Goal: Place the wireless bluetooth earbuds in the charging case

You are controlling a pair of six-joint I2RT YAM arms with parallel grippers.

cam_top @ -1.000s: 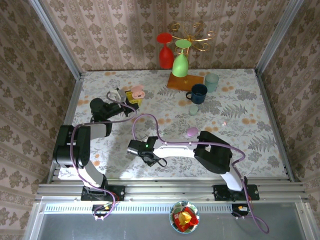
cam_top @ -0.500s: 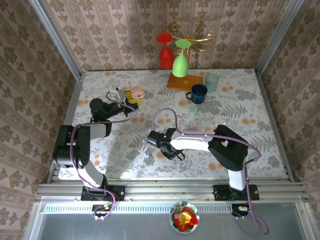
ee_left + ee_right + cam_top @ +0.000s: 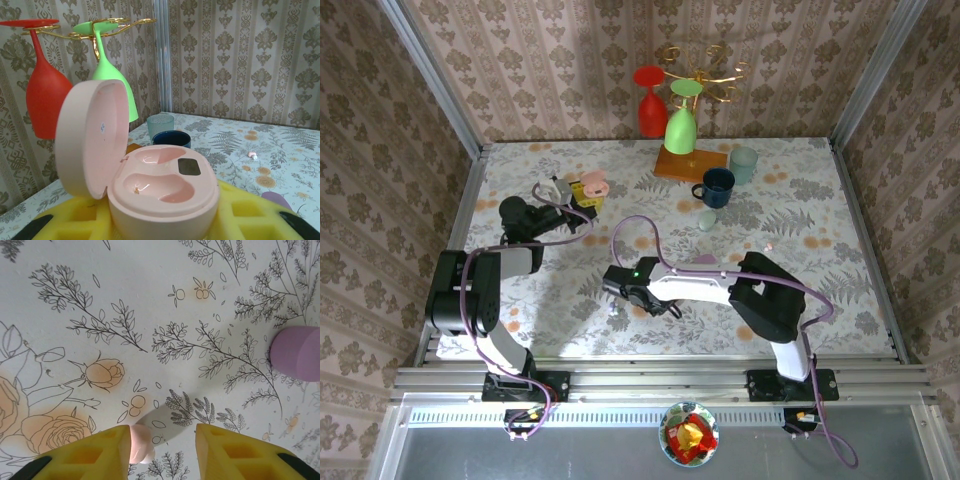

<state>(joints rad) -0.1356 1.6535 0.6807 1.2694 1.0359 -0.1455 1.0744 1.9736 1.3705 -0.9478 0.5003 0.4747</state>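
Three damask-papered walls (image 3: 570, 70), floral tabletop (image 3: 820, 205)

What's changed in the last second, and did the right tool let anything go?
The right tool shifted slightly right and away from the near edge; its jaws now stand apart, a pink earbud resting against one finger, unclamped. The left tool still grips the open pink charging case; the cups and glasses have not moved.

Bright, even light falls from overhead. The charging case (image 3: 160, 185) carries small glare spots in its glossy wells (the foreground at 6 o'clock is soft-focused). A soft shadow spreads toward 2 o'clock from the earbud (image 3: 139, 442); the table (image 3: 150, 315) print is sharp.
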